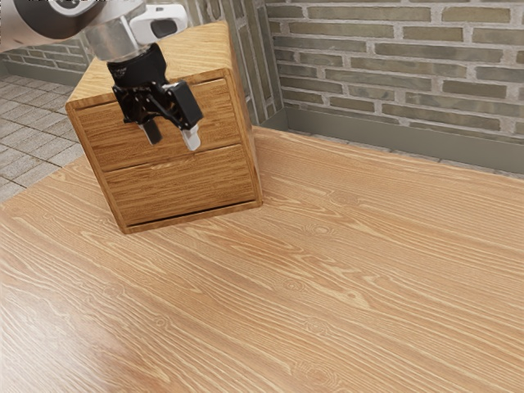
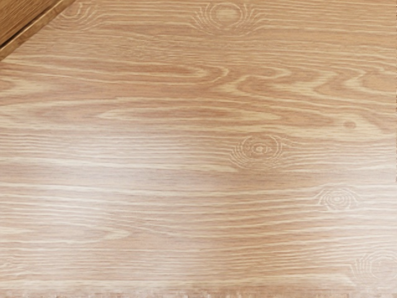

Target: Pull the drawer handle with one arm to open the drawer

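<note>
Exterior view: a two-drawer wooden cabinet [image 1: 237, 123] stands on the bench [image 1: 344, 278] at the exterior view's upper left, before a brick wall [image 1: 393, 57]. The pincer [image 1: 171, 135] hangs in front of the upper drawer [image 1: 102, 131], fingers spread wide and gripping nothing visible. The drawer handle cannot be made out behind it. Both drawer fronts sit flush. The arm [image 1: 49, 16] is cut off by the frame. Wrist view: bench grain, with a cabinet edge [image 2: 18, 18] at one corner.
</note>
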`<state>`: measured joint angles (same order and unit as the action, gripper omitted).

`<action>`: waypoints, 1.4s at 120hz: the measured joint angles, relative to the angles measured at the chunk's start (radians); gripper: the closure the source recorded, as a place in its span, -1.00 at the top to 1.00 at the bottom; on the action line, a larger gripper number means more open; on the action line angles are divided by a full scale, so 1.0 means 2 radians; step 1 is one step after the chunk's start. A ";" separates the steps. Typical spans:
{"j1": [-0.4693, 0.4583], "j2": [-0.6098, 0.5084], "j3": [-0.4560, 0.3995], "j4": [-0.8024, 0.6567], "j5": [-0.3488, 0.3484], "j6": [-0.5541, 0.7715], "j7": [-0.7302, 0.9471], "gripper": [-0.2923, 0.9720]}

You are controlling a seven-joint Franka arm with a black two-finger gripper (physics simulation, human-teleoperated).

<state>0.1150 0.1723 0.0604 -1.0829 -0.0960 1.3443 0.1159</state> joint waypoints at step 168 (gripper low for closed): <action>0.013 -0.019 0.045 -0.133 0.040 0.119 0.381 0.53</action>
<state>0.1408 0.1344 0.1505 -1.3489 -0.0170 1.5818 0.8782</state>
